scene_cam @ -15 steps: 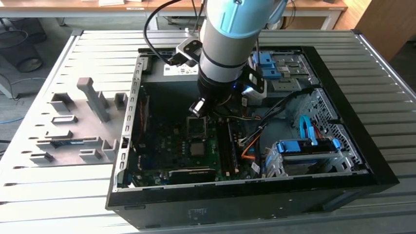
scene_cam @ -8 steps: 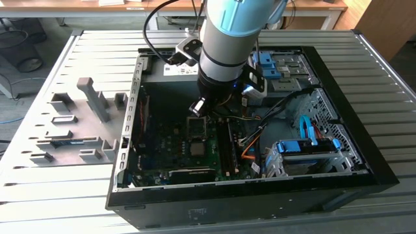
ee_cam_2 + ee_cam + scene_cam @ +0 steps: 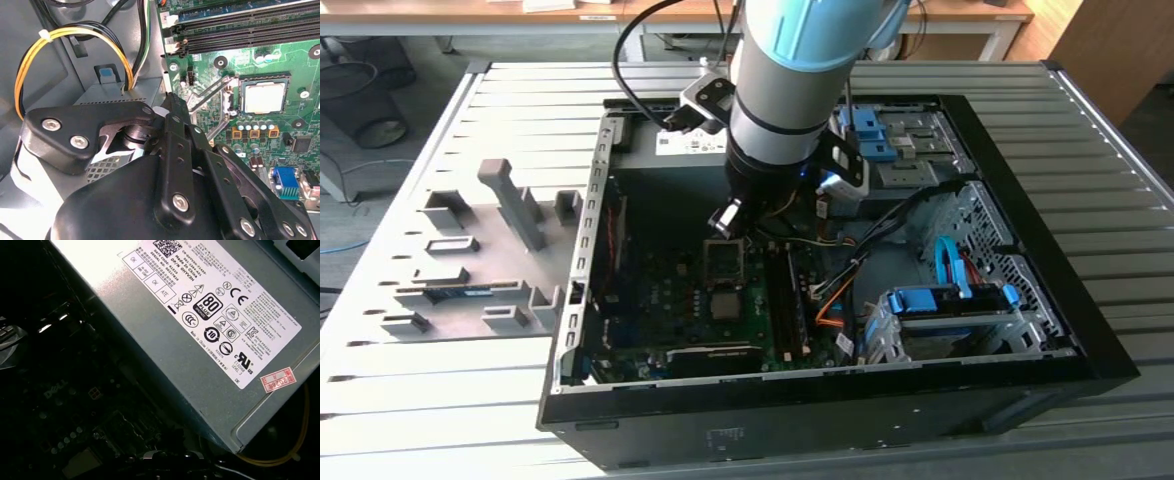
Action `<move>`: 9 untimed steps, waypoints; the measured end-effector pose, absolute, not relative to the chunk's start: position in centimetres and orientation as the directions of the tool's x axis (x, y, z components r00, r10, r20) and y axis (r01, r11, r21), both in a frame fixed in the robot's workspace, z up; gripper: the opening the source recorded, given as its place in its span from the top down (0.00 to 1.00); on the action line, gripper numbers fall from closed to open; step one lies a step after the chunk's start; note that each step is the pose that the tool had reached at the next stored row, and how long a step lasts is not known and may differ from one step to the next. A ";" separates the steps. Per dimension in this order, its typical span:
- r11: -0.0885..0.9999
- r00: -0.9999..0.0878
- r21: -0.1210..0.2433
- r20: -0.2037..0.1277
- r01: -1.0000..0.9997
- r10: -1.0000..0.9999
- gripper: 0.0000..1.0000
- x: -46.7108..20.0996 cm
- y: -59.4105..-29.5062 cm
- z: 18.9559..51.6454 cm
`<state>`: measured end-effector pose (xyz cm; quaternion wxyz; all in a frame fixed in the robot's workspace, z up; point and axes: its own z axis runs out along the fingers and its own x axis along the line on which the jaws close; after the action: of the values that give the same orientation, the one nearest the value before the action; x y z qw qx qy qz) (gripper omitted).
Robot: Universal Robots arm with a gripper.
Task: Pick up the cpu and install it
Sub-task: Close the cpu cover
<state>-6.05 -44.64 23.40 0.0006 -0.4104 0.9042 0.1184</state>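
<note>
The cpu [image 3: 264, 96], a small square chip with a dull silver-grey face, lies flat inside the black socket frame on the green motherboard [image 3: 220, 130]. In the exterior view the cpu [image 3: 724, 305] sits mid-board. The socket's metal hold-down plate [image 3: 210, 100] is swung open toward the power supply. My gripper [image 3: 728, 218] hangs inside the open computer case, above the board between the power supply and the socket, a short way from the chip. In the second wrist view the black gripper [image 3: 169, 102] shows nothing in its grasp.
A grey power supply [image 3: 200, 315] borders the board. Yellow and black cables [image 3: 30, 60] loop beside it. Black memory slots [image 3: 240, 25] run along the socket. Blue drive cages [image 3: 947, 300] fill the case's right. A grey parts fixture [image 3: 480, 250] stands on the exterior view's left.
</note>
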 end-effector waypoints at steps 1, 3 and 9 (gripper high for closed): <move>0.635 -0.663 0.214 -0.098 -0.743 -0.742 0.90 -6.0 -44.6 23.4; 0.634 -0.662 0.214 -0.098 -0.744 -0.743 0.90 -6.0 -44.6 23.5; 0.631 -0.659 0.214 -0.098 -0.746 -0.746 0.90 -6.0 -44.6 23.6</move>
<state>-6.04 -44.65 23.59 0.0002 -0.4130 0.9030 0.1184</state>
